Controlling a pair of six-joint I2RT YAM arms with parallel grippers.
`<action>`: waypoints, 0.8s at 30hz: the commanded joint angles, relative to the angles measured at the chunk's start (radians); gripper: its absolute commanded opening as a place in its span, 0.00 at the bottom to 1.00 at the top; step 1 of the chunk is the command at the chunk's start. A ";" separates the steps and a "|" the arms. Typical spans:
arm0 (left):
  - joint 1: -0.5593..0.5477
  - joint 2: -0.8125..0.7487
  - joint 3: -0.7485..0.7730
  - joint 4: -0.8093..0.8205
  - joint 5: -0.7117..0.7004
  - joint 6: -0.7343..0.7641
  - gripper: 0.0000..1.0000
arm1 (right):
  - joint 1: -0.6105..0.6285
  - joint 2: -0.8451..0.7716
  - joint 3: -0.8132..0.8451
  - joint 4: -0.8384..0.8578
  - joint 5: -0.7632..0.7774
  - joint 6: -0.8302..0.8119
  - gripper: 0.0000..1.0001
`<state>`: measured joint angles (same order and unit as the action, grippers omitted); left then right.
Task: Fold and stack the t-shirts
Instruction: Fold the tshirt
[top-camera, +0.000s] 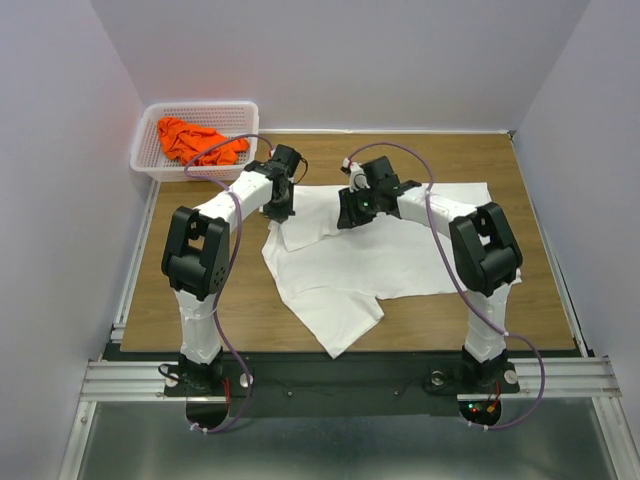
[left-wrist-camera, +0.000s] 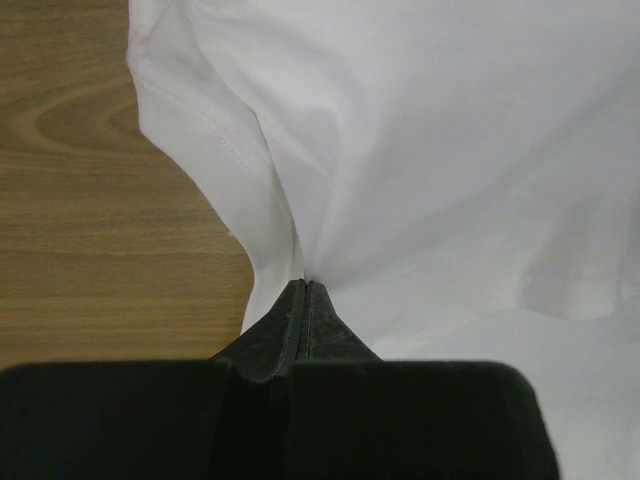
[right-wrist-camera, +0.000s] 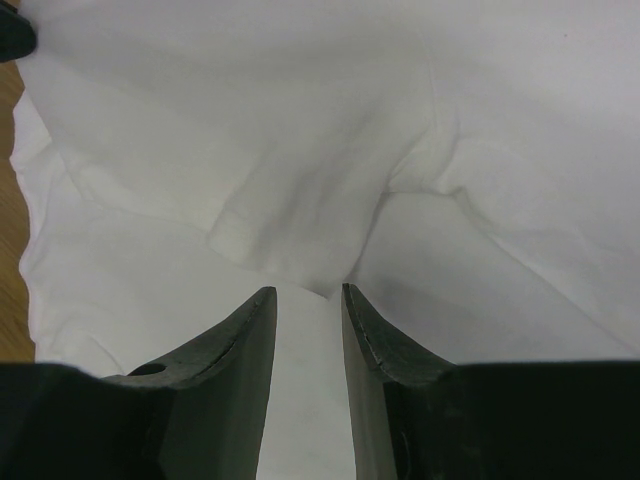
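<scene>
The white t-shirt (top-camera: 400, 255) lies partly spread and rumpled on the wooden table (top-camera: 555, 300). My left gripper (top-camera: 283, 212) is at its upper left part. In the left wrist view the left gripper (left-wrist-camera: 305, 285) is shut on a raised fold of the white t-shirt (left-wrist-camera: 430, 150). My right gripper (top-camera: 350, 215) hovers over the shirt's upper middle. In the right wrist view the right gripper (right-wrist-camera: 308, 292) is open, with a puckered fold of the white t-shirt (right-wrist-camera: 300, 120) just beyond its tips. The orange t-shirt (top-camera: 200, 140) lies crumpled in a basket.
A white plastic basket (top-camera: 245, 112) stands at the table's far left corner. Bare wood (left-wrist-camera: 100, 200) shows left of the shirt. Grey walls close in the back and both sides, and a metal rail (top-camera: 330, 375) runs along the near edge.
</scene>
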<state>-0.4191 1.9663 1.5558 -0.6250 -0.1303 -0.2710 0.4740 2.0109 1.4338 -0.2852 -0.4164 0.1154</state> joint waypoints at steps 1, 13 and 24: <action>-0.003 -0.007 0.046 -0.059 -0.032 0.027 0.00 | 0.032 -0.009 0.023 0.014 -0.002 -0.026 0.38; -0.003 0.026 0.056 -0.056 -0.068 0.026 0.09 | 0.064 0.009 0.008 0.011 0.073 -0.017 0.38; -0.003 -0.095 -0.065 -0.007 -0.029 -0.010 0.68 | -0.124 -0.167 -0.111 -0.039 0.309 0.049 0.38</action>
<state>-0.4191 1.9842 1.5379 -0.6388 -0.1829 -0.2642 0.4633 1.9591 1.3495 -0.3145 -0.1898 0.1181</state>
